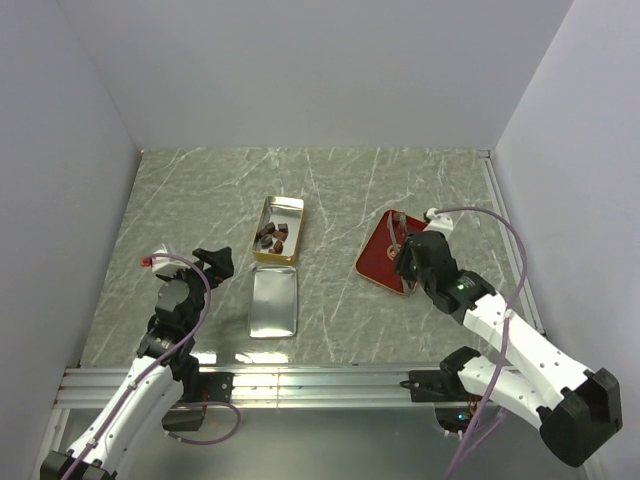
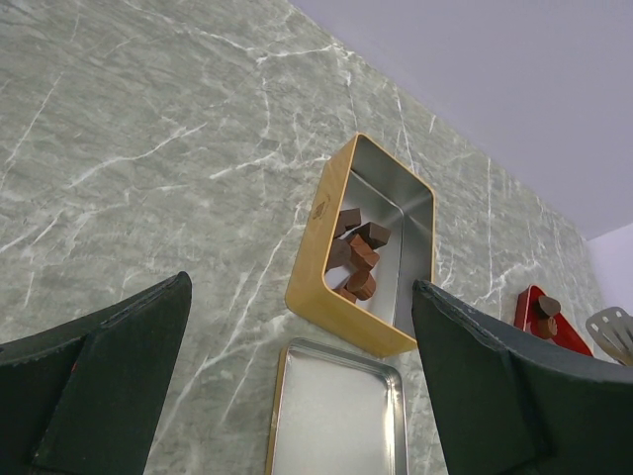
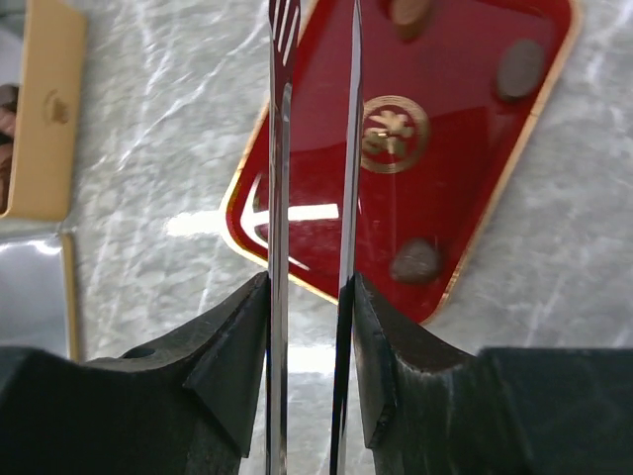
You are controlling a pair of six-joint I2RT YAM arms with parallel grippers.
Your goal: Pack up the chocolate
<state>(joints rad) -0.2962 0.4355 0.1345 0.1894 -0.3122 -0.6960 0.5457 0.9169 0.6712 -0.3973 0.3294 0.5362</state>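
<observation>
While chocolate (image 3: pixel 415 260) is lying on red tray (image 3: pixel 445 168), more in gold tin (image 2: pixel 315 228), I'm seeing right gripper (image 3: pixel 312 287) clamping tongs (image 3: pixel 280 148); nearest chunk sitting just right of blades. Left gripper (image 2: pixel 302 287) hanging wide apart, empty, farther off.

Gold tin (image 1: pixel 283 205) mid worktop (image 1: pixel 180 200) holds chocolate (image 1: pixel 273 236), silver lid (image 1: pixel 273 302) just nearside of it; red tray (image 1: pixel 377 259) toward right edge, right gripper (image 1: pixel 405 258) with tongs (image 1: pixel 396 226) over it; left gripper (image 1: pixel 216 263) near left edge
</observation>
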